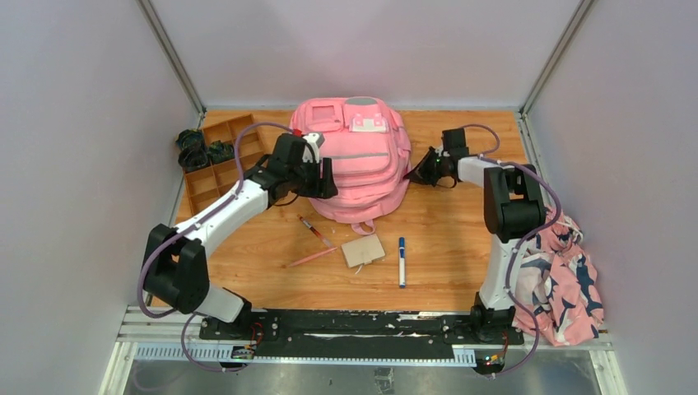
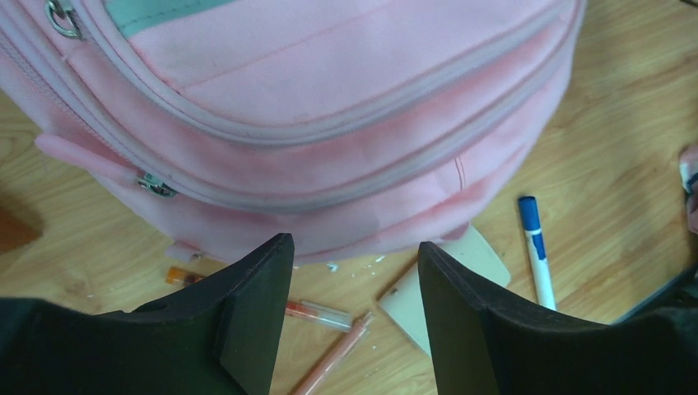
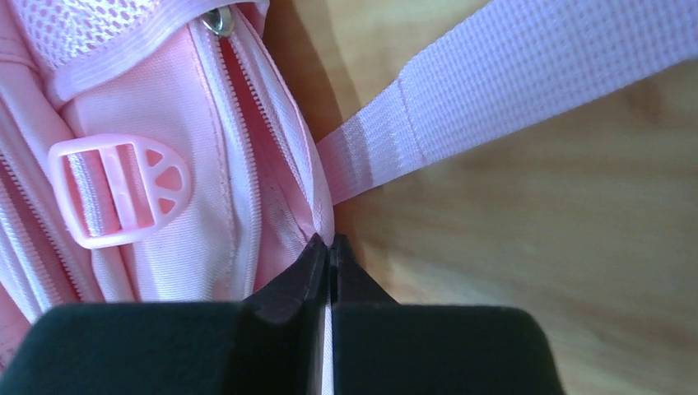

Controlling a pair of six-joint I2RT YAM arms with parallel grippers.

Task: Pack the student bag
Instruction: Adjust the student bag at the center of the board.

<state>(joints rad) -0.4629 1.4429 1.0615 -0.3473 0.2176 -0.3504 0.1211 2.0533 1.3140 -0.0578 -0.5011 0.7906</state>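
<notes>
My right hand (image 3: 329, 241) is shut at the bag's (image 1: 362, 173) right edge. My left hand (image 2: 354, 243), part open, empty, faces it.

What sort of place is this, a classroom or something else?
Most likely a robot lab work cell, not a classroom. Plain grey panels box in a wooden table, two robot arms are bolted to a rail at its near edge, and a pink backpack lies on it.

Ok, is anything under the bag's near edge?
Nothing shows under it. The pen and card lie on the table just in front of the bag. Anything further beneath is covered by the fabric.
</notes>
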